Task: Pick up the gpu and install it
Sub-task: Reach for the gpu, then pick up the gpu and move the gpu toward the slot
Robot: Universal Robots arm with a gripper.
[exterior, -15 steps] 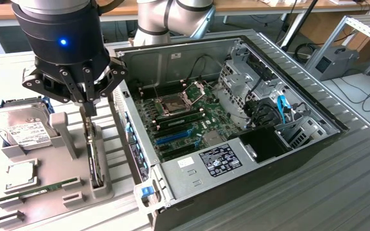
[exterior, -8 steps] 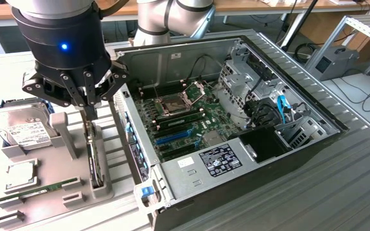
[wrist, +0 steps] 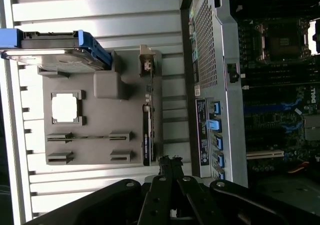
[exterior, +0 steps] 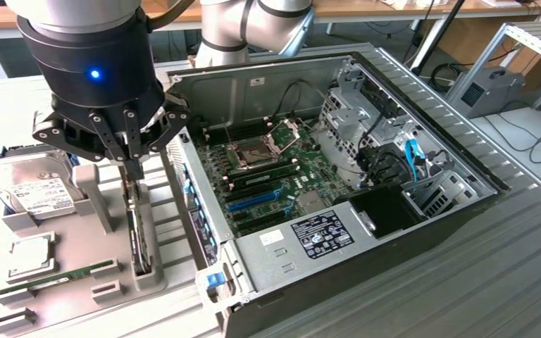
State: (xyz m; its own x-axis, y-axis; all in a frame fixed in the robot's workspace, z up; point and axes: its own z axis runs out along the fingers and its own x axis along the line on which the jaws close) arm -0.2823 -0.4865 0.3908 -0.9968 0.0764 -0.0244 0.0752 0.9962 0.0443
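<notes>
My black pincer [exterior: 135, 171] of linked metal fingers hangs point-down with its jaws pressed together. It sits directly over the gpu [exterior: 139, 239], a thin dark card standing on edge in a narrow slot of the matte grey moulded tray [exterior: 92, 211]. Stored edge-up, the card leaves its top rim free for a pinch from above. The tips look to be at that rim, but they don't actually grip it. Just beside the tray, the open sheet-steel computer case [exterior: 242, 88] lies on its side, so the glossy green motherboard [exterior: 270, 176] faces upward for straight-down insertion.
</notes>
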